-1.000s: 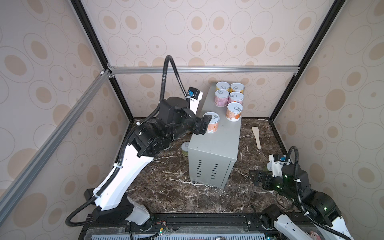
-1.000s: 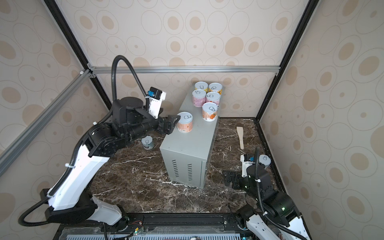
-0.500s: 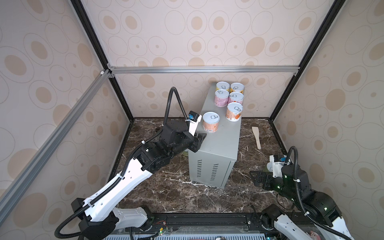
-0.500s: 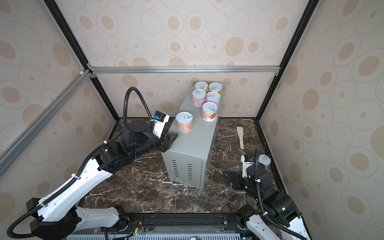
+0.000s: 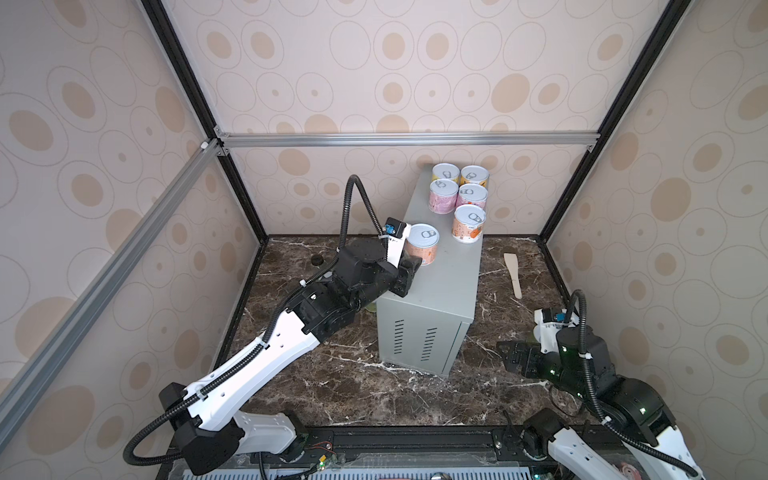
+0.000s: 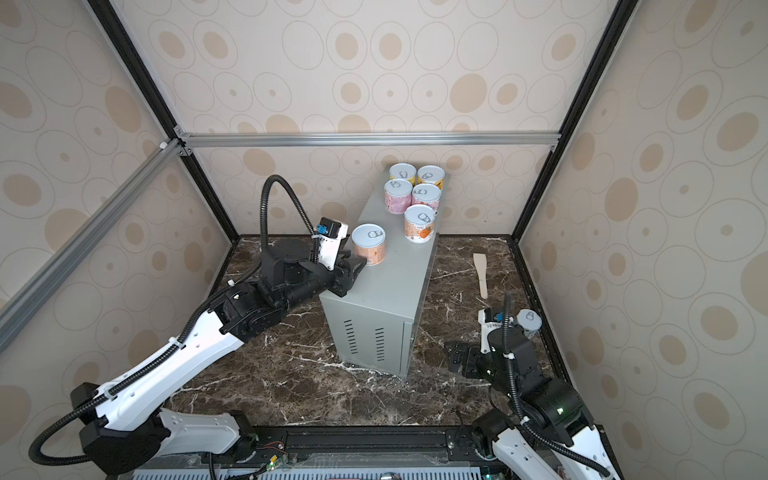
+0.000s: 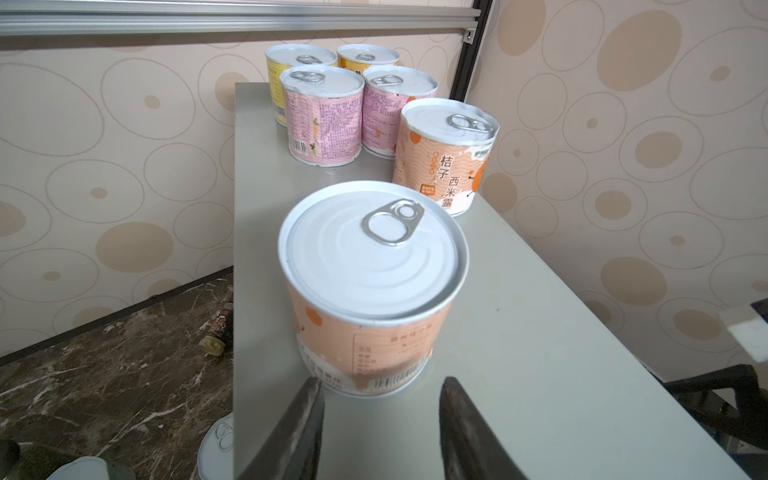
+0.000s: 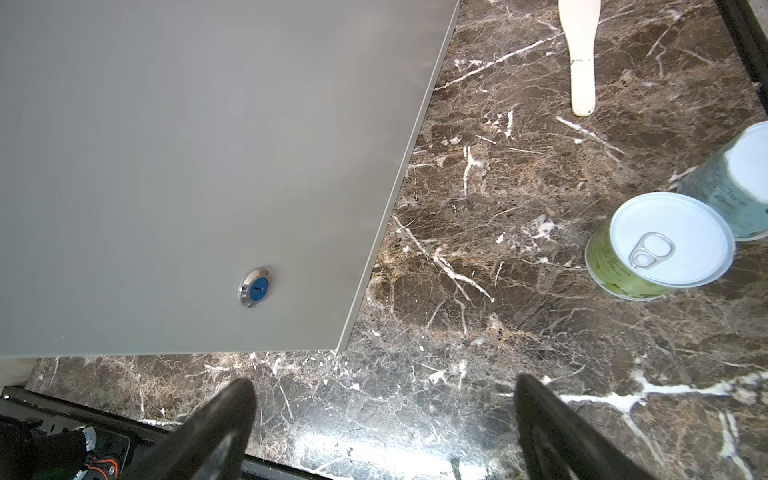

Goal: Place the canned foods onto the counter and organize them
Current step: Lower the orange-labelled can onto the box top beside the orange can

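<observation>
One grey desk, on it two yellow tins, two pink tins, two orange tins, on the marble one green tin, one pale blue tin, two half-hidden tins at the desk's nine o'clock, one wooden spatula, one small jar.

The dark marble tabletop carries a tall grey metal box, a wooden spatula, a green tin beside a pale blue tin, and a small dark jar. Six tins stand on the box's flat top.

Orange tin, grey counter, brown white-veined marble.
</observation>
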Controlling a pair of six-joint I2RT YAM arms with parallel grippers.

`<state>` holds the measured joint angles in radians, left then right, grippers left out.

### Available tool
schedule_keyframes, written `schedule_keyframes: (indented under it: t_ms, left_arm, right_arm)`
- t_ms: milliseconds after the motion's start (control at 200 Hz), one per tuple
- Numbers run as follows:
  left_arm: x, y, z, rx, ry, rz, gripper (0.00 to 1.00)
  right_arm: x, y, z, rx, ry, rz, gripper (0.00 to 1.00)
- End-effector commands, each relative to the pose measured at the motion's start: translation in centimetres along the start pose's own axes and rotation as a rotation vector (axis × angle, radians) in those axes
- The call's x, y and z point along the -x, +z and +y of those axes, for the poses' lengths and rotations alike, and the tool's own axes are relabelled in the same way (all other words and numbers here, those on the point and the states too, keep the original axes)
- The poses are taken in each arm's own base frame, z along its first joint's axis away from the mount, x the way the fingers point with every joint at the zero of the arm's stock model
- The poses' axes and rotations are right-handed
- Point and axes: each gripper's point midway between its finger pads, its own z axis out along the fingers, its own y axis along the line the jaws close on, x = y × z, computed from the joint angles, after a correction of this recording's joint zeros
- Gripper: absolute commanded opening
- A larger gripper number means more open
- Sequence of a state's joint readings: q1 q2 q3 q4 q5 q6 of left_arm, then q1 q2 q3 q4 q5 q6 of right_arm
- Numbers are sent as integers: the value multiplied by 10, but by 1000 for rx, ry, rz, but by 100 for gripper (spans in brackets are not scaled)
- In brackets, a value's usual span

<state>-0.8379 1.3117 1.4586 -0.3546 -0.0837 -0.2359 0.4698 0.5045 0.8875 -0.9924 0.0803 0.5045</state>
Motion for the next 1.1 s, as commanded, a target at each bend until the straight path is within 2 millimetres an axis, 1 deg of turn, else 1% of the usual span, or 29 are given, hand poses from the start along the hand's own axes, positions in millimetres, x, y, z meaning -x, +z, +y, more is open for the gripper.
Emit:
schedule_keyframes:
  t_ms: [0, 130, 300, 420, 575, 720, 1095]
  left_arm:
    - [9, 8, -6, -12, -23, -33, 45]
    - [13, 17, -7, -7, -28, -39, 44]
    - [16, 35, -7, 16, -26, -28, 42]
    - [16, 48, -2, 49, -34, -16, 42]
    - [19, 61, 3, 82, -63, -20, 42]
    - [22, 70, 8, 112, -90, -26, 42]
    - [25, 90, 11, 116, -103, -12, 42]
  right_arm:
    - [1, 4, -3, -15, -17, -6, 99]
    - [-1, 6, -3, -17, -19, -3, 99]
    - [-1, 6, -4, -17, -23, -7, 99]
    - [-1, 6, -4, -14, -27, -11, 99]
    - [0, 5, -3, -10, -29, -17, 99]
    - [-1, 5, -3, -7, -33, -17, 99]
    - [0, 4, -3, -3, -37, -23, 99]
